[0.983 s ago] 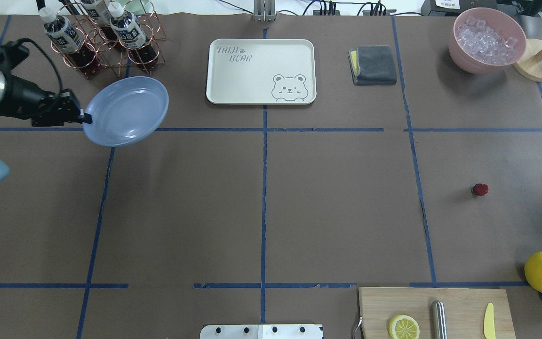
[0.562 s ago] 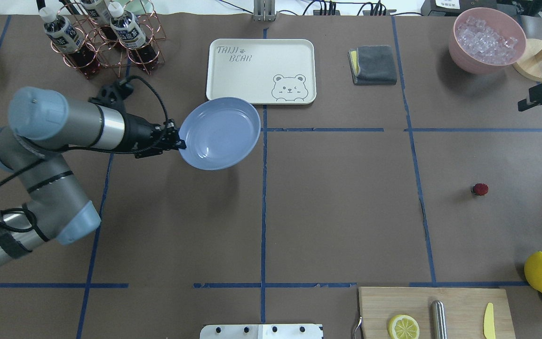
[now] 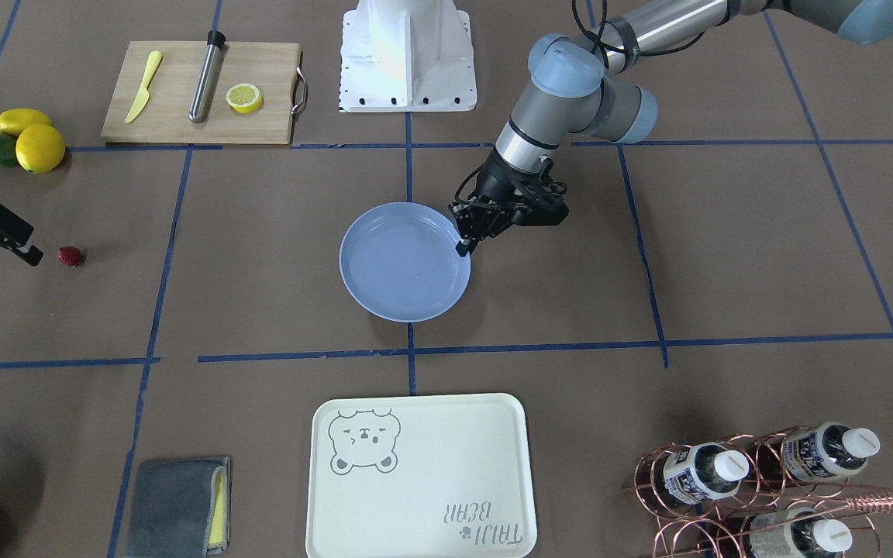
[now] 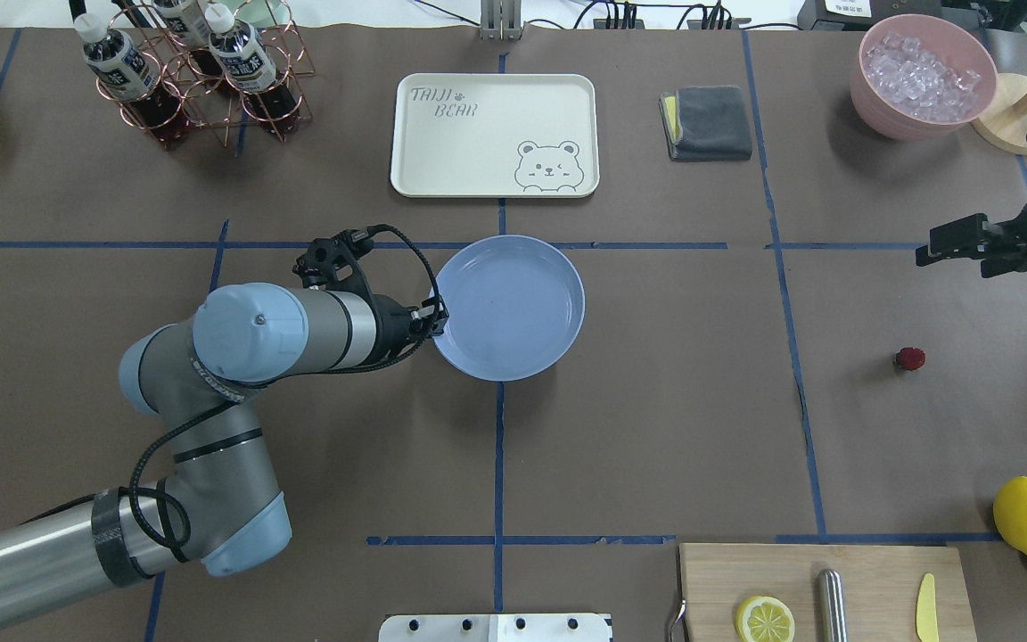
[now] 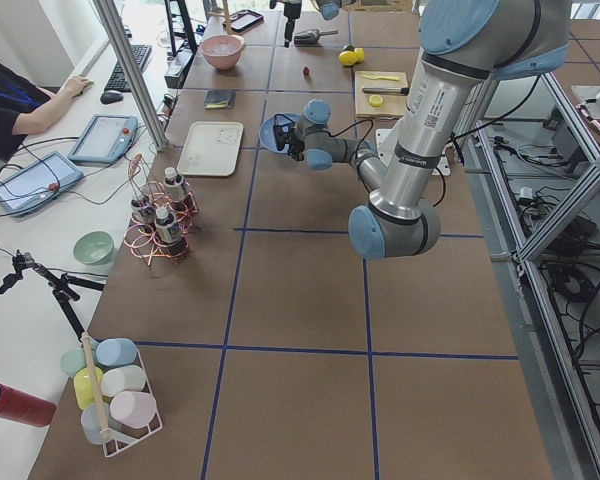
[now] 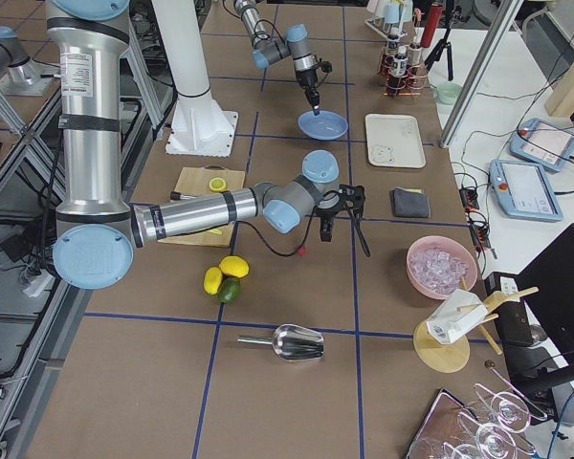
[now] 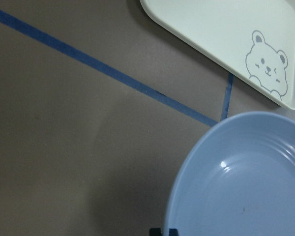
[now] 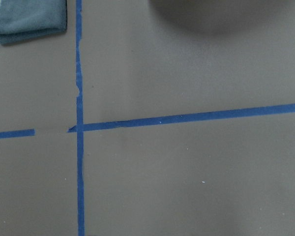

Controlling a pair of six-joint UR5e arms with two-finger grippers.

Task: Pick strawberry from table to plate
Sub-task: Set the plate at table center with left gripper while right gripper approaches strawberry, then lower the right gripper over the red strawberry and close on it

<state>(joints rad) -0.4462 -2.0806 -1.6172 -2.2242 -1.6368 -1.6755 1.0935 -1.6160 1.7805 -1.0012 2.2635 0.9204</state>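
Now left hand pinching plate rim; right hand, seemingly wide, near strawberry.

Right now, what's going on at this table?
The left gripper holds the light blue plate by its rim near the middle of the table. The strawberry lies on the table to the robot's right, not yet picked up. The right gripper hangs open close to it.

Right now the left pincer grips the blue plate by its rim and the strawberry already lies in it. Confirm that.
Not quite. The left pincer does grip the plate by its rim, but the strawberry lies on the table, well apart from the plate, as the overhead exterior view shows.
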